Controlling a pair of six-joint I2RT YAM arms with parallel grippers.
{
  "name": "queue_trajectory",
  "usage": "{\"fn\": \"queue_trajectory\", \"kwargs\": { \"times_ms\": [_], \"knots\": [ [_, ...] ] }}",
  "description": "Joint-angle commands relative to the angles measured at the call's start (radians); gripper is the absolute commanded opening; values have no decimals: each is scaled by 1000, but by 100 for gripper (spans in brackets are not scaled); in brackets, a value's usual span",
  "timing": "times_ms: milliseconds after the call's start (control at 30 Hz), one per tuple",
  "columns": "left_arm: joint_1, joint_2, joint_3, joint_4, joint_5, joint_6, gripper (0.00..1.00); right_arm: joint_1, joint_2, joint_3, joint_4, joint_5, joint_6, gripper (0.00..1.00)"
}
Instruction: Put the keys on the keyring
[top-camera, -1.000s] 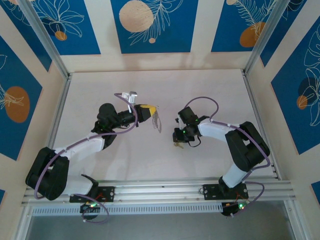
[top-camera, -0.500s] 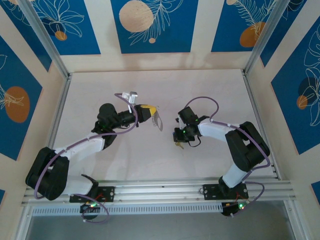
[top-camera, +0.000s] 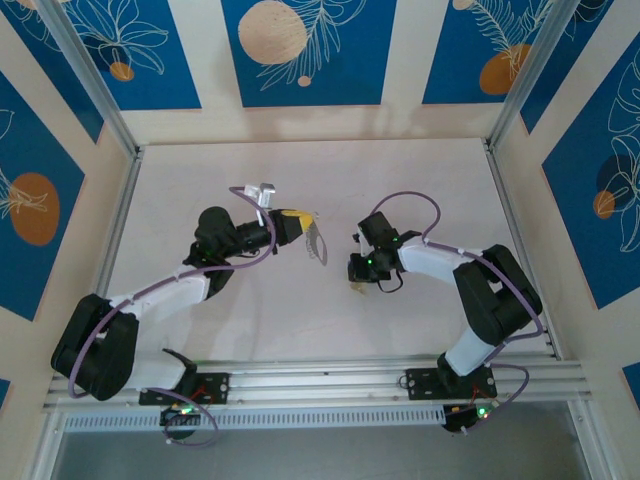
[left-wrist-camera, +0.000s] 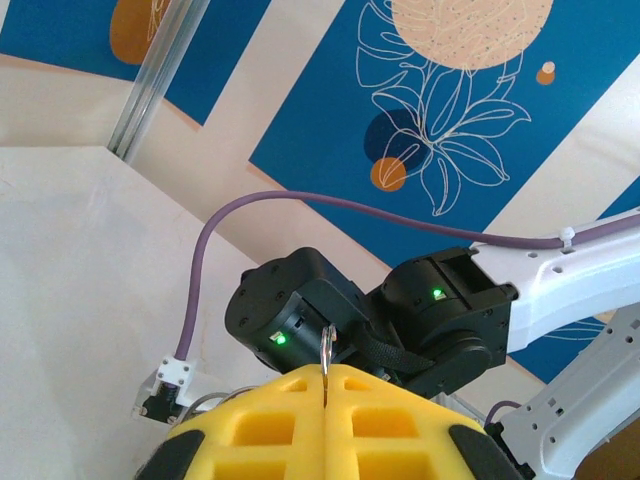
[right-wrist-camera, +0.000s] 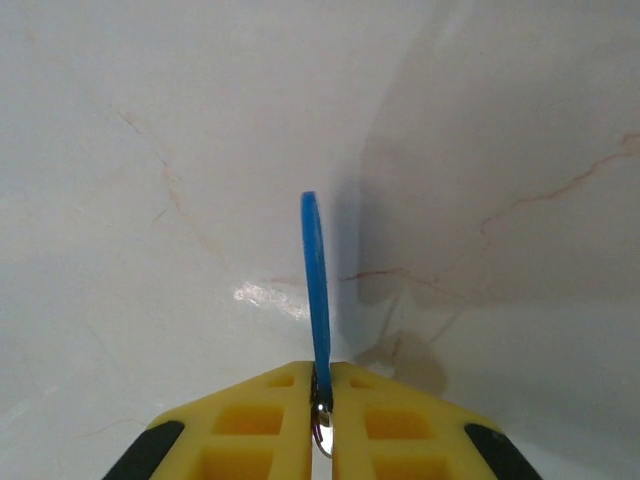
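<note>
My left gripper (top-camera: 298, 222) is held above the table's middle, shut on the keyring (top-camera: 316, 243), a grey metal loop that sticks out past the yellow fingertips toward the right arm. In the left wrist view the keyring (left-wrist-camera: 326, 358) shows edge-on as a thin silver strip pinched in my left gripper (left-wrist-camera: 326, 376). My right gripper (top-camera: 357, 284) points down at the table a short way right of the loop. In the right wrist view it (right-wrist-camera: 321, 378) is slightly open around the key (right-wrist-camera: 316, 290), whose blue head stands edge-on toward the tabletop, with the silver blade back between the pads.
The pale marbled tabletop (top-camera: 420, 180) is bare around both arms. The right arm's black wrist (left-wrist-camera: 400, 320) sits close in front of the left gripper, with a purple cable (left-wrist-camera: 300, 200) arching over it. Aluminium rails and patterned walls (top-camera: 310, 50) enclose the table.
The right wrist has shifted very slightly over the same spot on the table. The left arm and the keyring have not moved.
</note>
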Motion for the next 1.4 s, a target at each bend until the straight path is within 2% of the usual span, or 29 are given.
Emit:
{"fn": "queue_trajectory", "kwargs": {
  "times_ms": [0, 700, 1167, 1367],
  "knots": [
    [-7, 4, 38, 61, 6, 8, 0, -6, -27, -8, -12, 3, -7, 14],
    [-20, 13, 46, 62, 1, 12, 0, -14, -30, -30, -12, 31, -27, 17],
    [-25, 14, 47, 66, 1, 10, 0, -18, -40, -36, -19, 37, -28, 10],
    [-24, 13, 47, 66, 1, 11, 0, -21, -55, -41, -30, 32, -36, 22]
  ]
}}
